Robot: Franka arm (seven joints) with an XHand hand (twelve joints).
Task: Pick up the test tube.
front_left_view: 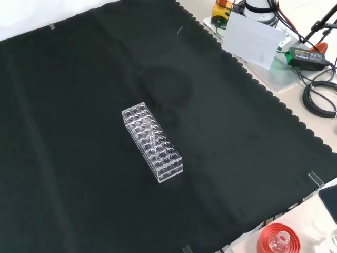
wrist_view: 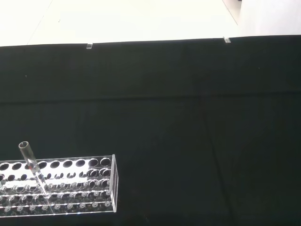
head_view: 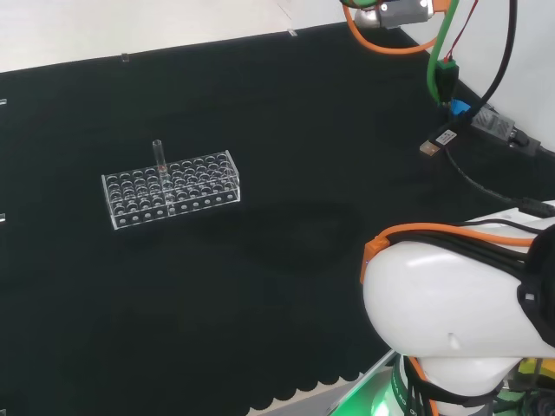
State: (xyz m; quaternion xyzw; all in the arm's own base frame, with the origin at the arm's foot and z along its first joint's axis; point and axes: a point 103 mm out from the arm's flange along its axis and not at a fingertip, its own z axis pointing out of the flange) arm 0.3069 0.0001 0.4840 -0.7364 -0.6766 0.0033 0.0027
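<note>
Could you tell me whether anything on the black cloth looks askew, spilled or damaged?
Nothing stands out. The clear plastic rack sits flat on the black cloth, and the single clear glass test tube stands in one of its holes, with no spill or breakage visible.

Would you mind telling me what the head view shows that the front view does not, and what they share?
Head view: the test tube plainly rising upright above the rack's top, plus the arm's white link at the right. Front view: a red ribbed stand at the bottom edge, off the cloth. Both: the clear rack on the black cloth, the test tube standing in it.
</note>
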